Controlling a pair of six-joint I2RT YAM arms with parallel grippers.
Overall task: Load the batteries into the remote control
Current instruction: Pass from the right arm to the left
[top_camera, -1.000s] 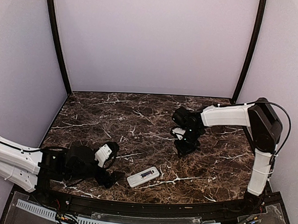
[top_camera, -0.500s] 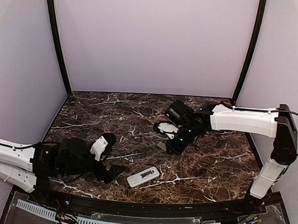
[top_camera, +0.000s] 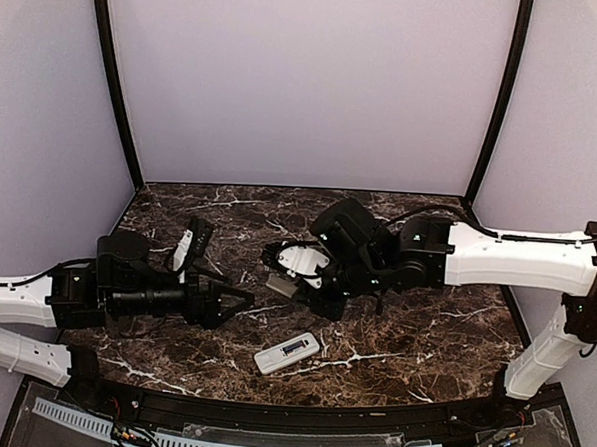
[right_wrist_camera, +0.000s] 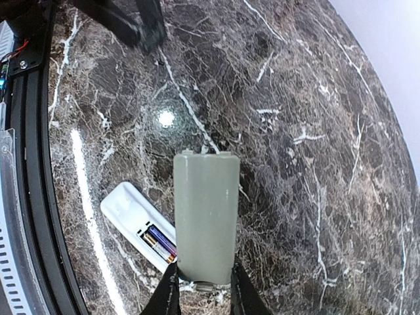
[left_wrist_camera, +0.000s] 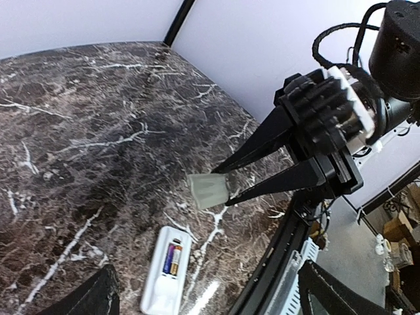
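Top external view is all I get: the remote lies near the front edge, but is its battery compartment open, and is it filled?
Observer: The left wrist view shows the remote control back side up, compartment open, batteries inside.
Operator: What is the pale thing in the right gripper?
Observer: The right wrist view shows a flat greyish-white cover, pinched at one end and held clear of the remote control.
Operator: And the left gripper?
Observer: Its own camera shows it wide open, holding nothing.

Right gripper (top_camera: 299, 292) swung left toward mid-table carrying the back cover (right_wrist_camera: 205, 210), and left gripper (top_camera: 236, 298) lifted up, farther back.
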